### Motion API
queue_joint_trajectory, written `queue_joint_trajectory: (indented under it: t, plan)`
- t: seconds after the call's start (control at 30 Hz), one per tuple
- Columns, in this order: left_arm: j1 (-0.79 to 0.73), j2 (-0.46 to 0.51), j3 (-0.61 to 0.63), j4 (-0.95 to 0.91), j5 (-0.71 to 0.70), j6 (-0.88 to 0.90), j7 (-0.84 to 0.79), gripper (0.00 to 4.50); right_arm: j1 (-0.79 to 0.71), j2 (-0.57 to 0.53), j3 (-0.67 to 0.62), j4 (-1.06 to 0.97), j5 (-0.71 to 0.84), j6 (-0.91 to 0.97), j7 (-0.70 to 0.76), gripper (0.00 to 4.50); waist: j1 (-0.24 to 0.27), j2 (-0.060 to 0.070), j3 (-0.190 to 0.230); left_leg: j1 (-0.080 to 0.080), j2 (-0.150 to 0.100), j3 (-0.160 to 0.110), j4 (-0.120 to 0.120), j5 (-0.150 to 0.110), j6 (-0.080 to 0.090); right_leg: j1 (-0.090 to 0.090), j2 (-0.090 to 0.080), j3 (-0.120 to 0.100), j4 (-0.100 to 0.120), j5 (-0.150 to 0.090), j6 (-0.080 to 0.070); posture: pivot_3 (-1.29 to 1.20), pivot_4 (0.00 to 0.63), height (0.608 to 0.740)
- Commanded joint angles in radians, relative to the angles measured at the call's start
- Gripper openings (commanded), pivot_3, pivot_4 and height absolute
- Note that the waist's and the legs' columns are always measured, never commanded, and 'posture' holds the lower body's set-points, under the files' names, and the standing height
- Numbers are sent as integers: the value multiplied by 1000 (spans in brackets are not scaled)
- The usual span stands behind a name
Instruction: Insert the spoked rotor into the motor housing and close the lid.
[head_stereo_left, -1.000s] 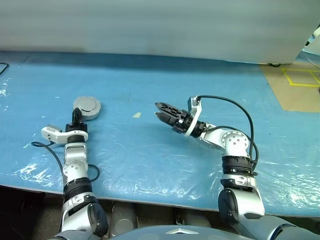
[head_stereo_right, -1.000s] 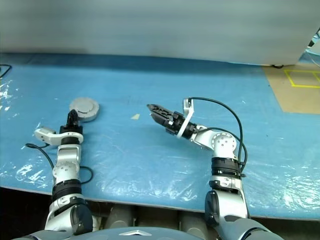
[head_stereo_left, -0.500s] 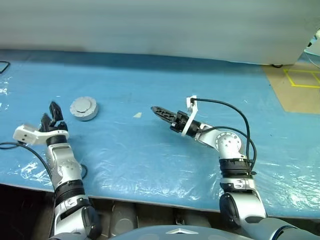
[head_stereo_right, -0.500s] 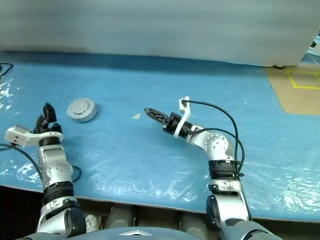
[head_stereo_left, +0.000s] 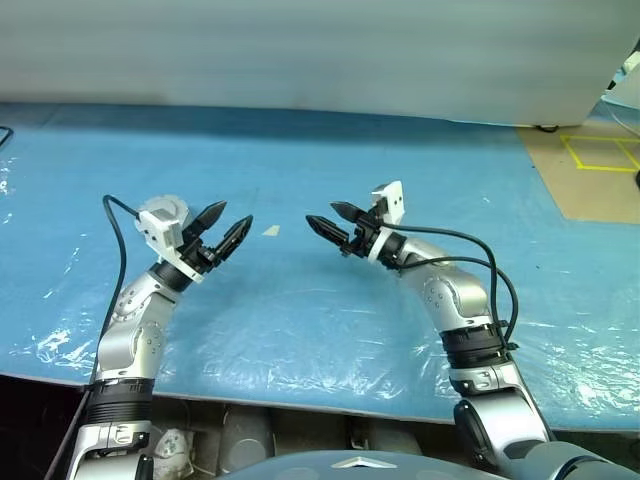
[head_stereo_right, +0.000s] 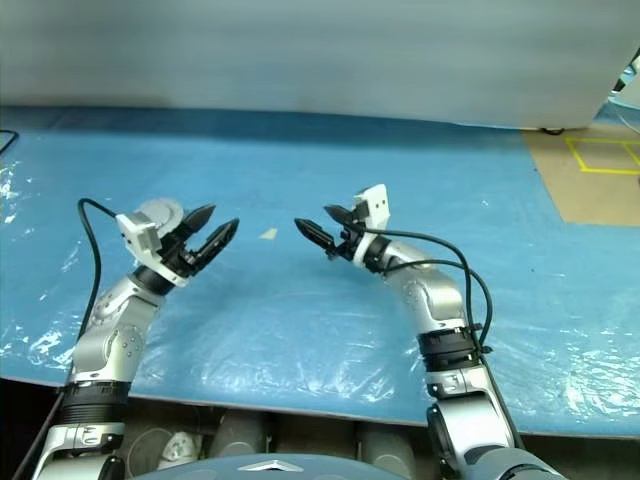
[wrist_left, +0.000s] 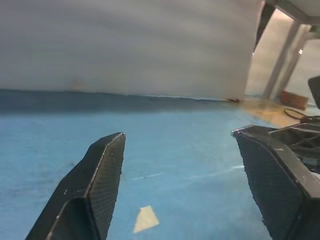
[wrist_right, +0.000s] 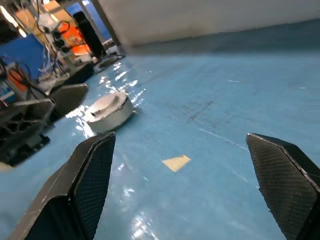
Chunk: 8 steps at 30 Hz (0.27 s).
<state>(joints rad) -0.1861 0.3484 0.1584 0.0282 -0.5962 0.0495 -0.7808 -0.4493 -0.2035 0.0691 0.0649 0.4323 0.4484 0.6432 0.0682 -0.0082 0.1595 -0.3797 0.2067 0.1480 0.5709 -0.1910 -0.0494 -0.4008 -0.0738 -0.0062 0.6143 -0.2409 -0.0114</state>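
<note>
Both the left gripper (head_stereo_left: 224, 225) and right gripper (head_stereo_left: 329, 220) hover spread and empty, since the lidded motor housing (wrist_right: 108, 111) sits finished near the worktop's (head_stereo_left: 300, 320) left edge.

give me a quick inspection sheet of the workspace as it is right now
Surface: blue plastic-covered table, glossy and wrinkled toward its near edge.
Job's things: round silver-grey motor assembly with its lid on, resting on the table behind the left end effector; spoked rotor not seen.
Clutter: small pale scrap of tape on the table between the end effectors.
End effectors: left end effector open, empty, raised; right end effector open, empty, raised, facing the left one.
Cables: black cable looped at the left wrist; black cable along the right forearm.
Surroundings: grey wall behind; brown tabletop patch with yellow tape on the right.
</note>
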Motion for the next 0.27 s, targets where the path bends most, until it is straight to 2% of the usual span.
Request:
queue_joint_trajectory:
  t: [0.03, 0.13, 0.27]
  plan:
    - [8, 16, -13, -53, 16, -2, -32, 3923, 40, -36, 22, -49, -57, -104, 42, 4434, 0, 0, 0, 0, 0, 0, 0, 0, 0, 0, 0, 0, 0, 0, 0, 0, 150, 740]
    - [24, 20, -33, -71, 28, 3, -58, 4456, 73, -61, 44, -53, -101, -169, 67, 4500, 0, 0, 0, 0, 0, 0, 0, 0, 0, 0, 0, 1, 0, 0, 0, 0, 150, 740]
    - [31, 27, -57, -104, 43, 35, -52, 4456, 80, -56, 16, -28, -113, -196, 40, 4500, -3, 0, 0, 1, 0, 1, 0, 0, 0, -1, 0, 2, 2, 0, 0, 0, 150, 740]
